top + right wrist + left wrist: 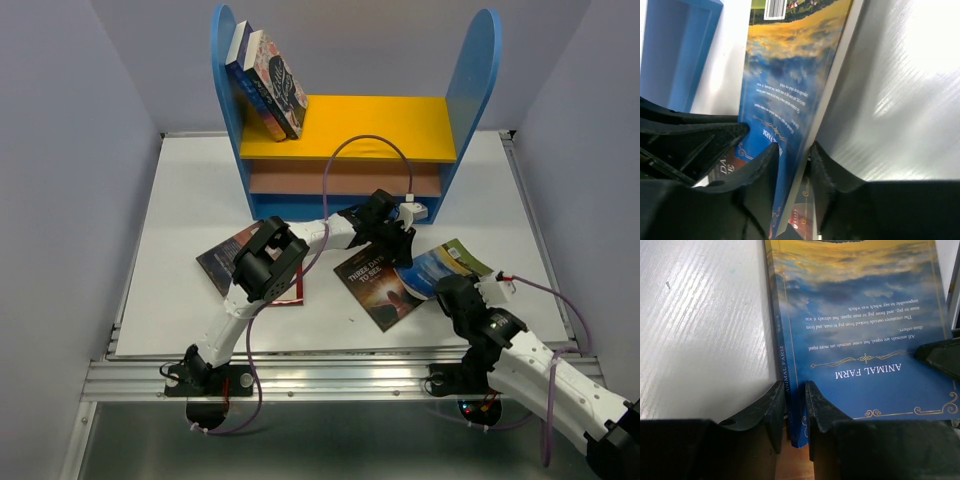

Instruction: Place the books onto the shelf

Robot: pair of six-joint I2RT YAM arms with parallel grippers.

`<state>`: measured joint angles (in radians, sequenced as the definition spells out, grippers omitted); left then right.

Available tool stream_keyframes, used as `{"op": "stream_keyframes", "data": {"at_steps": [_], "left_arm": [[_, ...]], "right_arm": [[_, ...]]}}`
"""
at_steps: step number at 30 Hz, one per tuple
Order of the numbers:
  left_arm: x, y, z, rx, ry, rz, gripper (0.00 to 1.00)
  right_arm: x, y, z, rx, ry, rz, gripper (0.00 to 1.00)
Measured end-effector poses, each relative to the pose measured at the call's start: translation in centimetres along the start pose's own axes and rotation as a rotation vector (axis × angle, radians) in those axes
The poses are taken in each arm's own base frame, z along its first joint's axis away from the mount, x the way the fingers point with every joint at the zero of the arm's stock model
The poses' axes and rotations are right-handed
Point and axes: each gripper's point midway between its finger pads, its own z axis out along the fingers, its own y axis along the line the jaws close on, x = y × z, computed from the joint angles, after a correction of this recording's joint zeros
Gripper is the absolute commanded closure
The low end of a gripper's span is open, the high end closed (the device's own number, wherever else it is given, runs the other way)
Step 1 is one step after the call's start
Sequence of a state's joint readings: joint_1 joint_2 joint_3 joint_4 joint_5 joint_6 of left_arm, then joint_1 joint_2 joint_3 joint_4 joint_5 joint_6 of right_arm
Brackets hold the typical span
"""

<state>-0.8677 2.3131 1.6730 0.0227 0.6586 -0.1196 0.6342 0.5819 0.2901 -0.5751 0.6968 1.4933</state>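
Two or three books [268, 80] lean on the upper board of the shelf [475, 80] in the top view, and at least three lie on the worktop [190, 200] before the shelf, so most work remains. Left wrist view alone shows the left pincer [790, 410] pinching the spine of the Animal Farm book [865, 340]; right wrist view, the right pincer [792, 155] pinching its opposite edge.

"Where was the left pincer [398, 240]?"
"Out over the surface [180, 200], at the far corner of the blue-orange book [445, 268]."
"And the right pincer [447, 288]?"
"At that book's near edge. A dark brown book [375, 285] lay just left of both pincers, and the shelf [380, 125] stood beyond them."
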Motion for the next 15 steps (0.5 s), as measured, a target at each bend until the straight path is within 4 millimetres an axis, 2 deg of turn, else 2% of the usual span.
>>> {"op": "stream_keyframes", "data": {"at_steps": [1, 2, 5, 6, 11, 15], "left_arm": [[0.0, 0.0, 0.0, -0.001, 0.0, -0.002, 0.79], [0.0, 0.0, 0.0, -0.002, 0.0, -0.003, 0.79], [0.0, 0.0, 0.0, -0.006, -0.001, -0.01, 0.76], [-0.1, 0.0, -0.1, -0.007, -0.002, -0.018, 0.67], [-0.2, -0.3, -0.3, -0.007, -0.003, -0.044, 0.38], [-0.2, -1.5, -1.1, -0.001, 0.004, -0.088, 0.2]], "right_arm": [[-0.1, 0.0, 0.0, -0.001, -0.005, 0.004, 0.77], [-0.2, 0.2, 0.0, -0.007, -0.009, 0.013, 0.99], [-0.4, 0.4, 0.1, -0.016, -0.02, 0.015, 0.99], [-0.5, 0.5, 0.1, -0.021, -0.025, 0.012, 0.99], [-0.6, 0.6, 0.0, -0.028, -0.029, -0.029, 0.99], [-1.2, 2.3, -0.7, -0.074, -0.027, -0.083, 0.99]]}}
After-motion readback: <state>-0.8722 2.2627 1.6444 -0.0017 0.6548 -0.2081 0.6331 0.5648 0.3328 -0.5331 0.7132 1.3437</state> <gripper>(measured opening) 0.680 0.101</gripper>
